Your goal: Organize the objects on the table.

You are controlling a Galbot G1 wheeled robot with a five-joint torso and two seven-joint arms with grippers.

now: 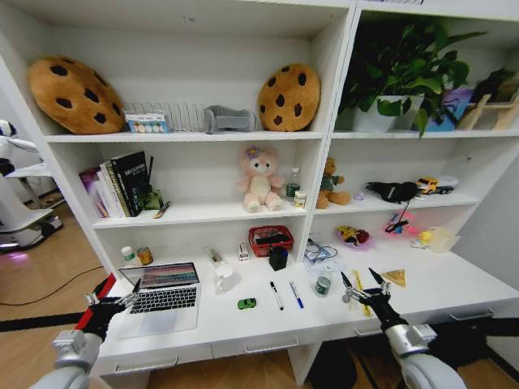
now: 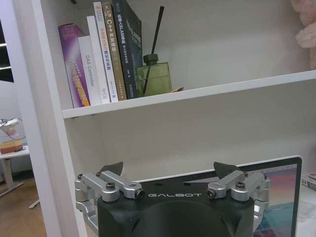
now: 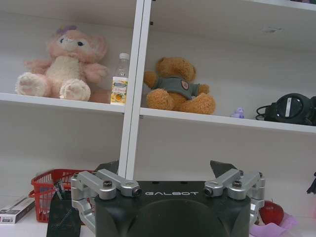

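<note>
1. The long white desk top (image 1: pixel 454 284) carries the clutter. It joins a tall white shelf unit (image 1: pixel 324 138), and four shallow drawers with metal handles run along its front edge. No object appears to be sorted yet, so the task is judged to be at its start.
2. The open silver-white laptop with black keys (image 1: pixel 162 298) sits at the left end of the desk top, with its lit screen facing the robot. Its lid edge also shows in the left wrist view (image 2: pixel 291 187), directly ahead of that arm.
3. The left gripper (image 1: pixel 117 301) hovers at the laptop's left edge with its black fingertips spread and nothing between them. This placement suits a first approach to the laptop.
4. The right gripper (image 1: pixel 361 284) hovers over the right part of the desk top with its fingertips spread and empty. A yellow strip-shaped item lies just beneath it, and its identity cannot be determined.
5. The thin black pen (image 1: pixel 276 295) and the thin blue pen (image 1: pixel 297 294) lie side by side, apart, near the desk centre. They lie between the two grippers, so either arm is judged able to reach them.
6. The tiny green toy car (image 1: pixel 246 303) rests just left of the black pen, near the front edge.
</note>
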